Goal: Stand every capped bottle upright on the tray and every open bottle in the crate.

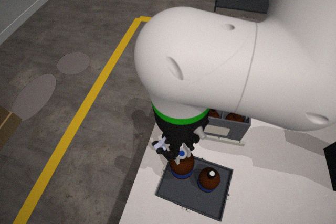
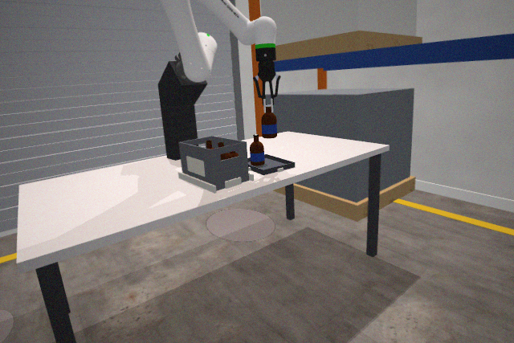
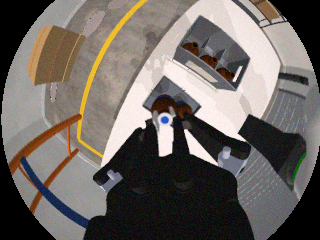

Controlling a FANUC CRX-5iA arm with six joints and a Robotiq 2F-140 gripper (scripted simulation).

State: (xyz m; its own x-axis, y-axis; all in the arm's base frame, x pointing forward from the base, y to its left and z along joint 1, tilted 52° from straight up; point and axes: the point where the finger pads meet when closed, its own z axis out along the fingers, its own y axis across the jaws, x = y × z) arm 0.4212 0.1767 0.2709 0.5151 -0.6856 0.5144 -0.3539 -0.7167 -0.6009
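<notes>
Blue-capped brown glass bottle point(image 1: 182, 166) point(image 2: 268, 124) point(image 3: 161, 106) hangs upright, neck pinched in the black two-finger end effector point(image 1: 181, 154) point(image 2: 268, 105) point(image 3: 164, 114), its base above the dark grey tray point(image 1: 189, 200) point(image 2: 277, 169) point(image 3: 172, 85). Its long axis looks near vertical, so the coming move is likely straight down, beside the white-capped brown glass bottle point(image 1: 208, 180) point(image 2: 257, 155) point(image 3: 184, 109) standing there. Beyond sits the grey divided crate point(image 1: 233, 130) point(image 2: 232, 173) point(image 3: 240, 75), on the white worktop point(image 1: 271, 189) point(image 2: 95, 202) point(image 3: 210, 105); a yellow line point(image 1: 89, 99) point(image 2: 452, 216) point(image 3: 95, 60) crosses the floor.

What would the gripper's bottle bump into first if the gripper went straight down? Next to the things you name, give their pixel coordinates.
Probably the tray point(image 1: 189, 202) point(image 2: 286, 165). The gripper point(image 1: 181, 153) point(image 2: 268, 105) point(image 3: 164, 114) points down; the other bottle point(image 1: 209, 180) point(image 2: 257, 154) seems just beside that path.
</notes>
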